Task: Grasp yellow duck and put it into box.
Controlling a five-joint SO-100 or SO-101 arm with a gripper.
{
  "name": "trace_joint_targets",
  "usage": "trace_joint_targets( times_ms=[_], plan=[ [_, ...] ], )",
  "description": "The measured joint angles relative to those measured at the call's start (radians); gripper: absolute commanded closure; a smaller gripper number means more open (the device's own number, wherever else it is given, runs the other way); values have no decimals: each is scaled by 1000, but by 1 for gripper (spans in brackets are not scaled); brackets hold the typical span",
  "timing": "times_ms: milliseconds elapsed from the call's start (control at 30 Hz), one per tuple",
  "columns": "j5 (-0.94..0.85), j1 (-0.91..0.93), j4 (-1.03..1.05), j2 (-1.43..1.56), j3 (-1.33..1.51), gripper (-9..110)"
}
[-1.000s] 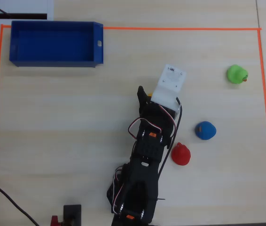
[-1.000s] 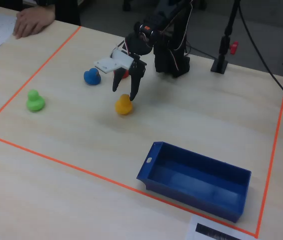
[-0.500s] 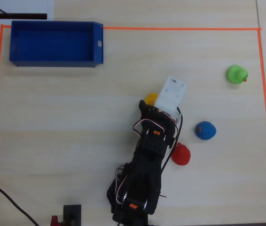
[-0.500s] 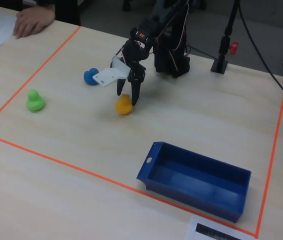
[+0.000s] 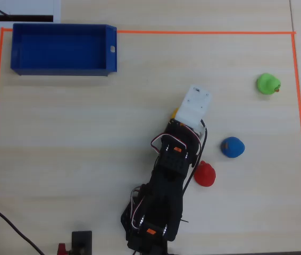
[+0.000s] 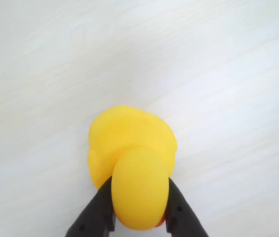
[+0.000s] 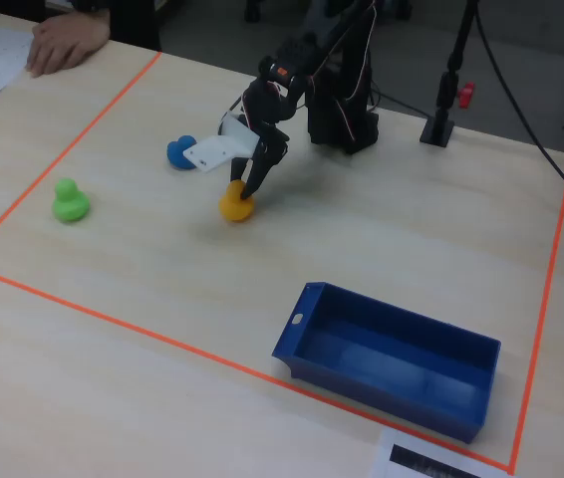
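I see no brand or readable writing anywhere; the sheet at the bottom edge of the fixed view carries print too small to make out.

The pale wood worktop (image 7: 162,378) is the largest thing in front of me, with an orange tape border (image 5: 203,32) marking a rectangle on it. Inside that rectangle, in the upper left corner of the overhead view, sits the box (image 5: 60,68) — a blue rectangular bin with low walls and a small white mark on one end wall; nothing lies in it. In the fixed view it is in the near foreground, well apart from the arm.

My arm (image 5: 164,186) reaches from the bottom of the overhead view toward the middle of the worktop. The hand (image 6: 139,210) is closed onto the yellow duck (image 6: 129,148): in the wrist view the two dark fingers (image 6: 97,212) press against either side of the duck's head. In the fixed view the duck rests on the worktop directly under the hand.

The yellow duck is small, rounded and glossy, with a sliver of orange showing low at the head — the beak side.

Beside the arm in the overhead view lie a blue duck (image 5: 232,147) and a red duck (image 5: 205,174), the red one touching or just beside the arm. The green duck (image 5: 268,83) sits apart near the right tape line.
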Motion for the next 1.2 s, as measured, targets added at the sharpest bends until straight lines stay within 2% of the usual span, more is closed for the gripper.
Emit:
trace_joint_targets(
  times_ms=[300, 433, 567, 700, 833, 1033, 1200],
  plan=[
    [94, -31, 41, 196, 40, 101],
    [179, -155, 227, 374, 0, 101],
    [281, -357, 483, 431, -167, 101],
    [342, -584, 666, 325, -371, 101],
    [345, -746, 695, 163, -549, 101],
    [347, -831, 680, -127, -811, 101],
    [347, -851, 676, -463, -1155, 101]
  ],
)
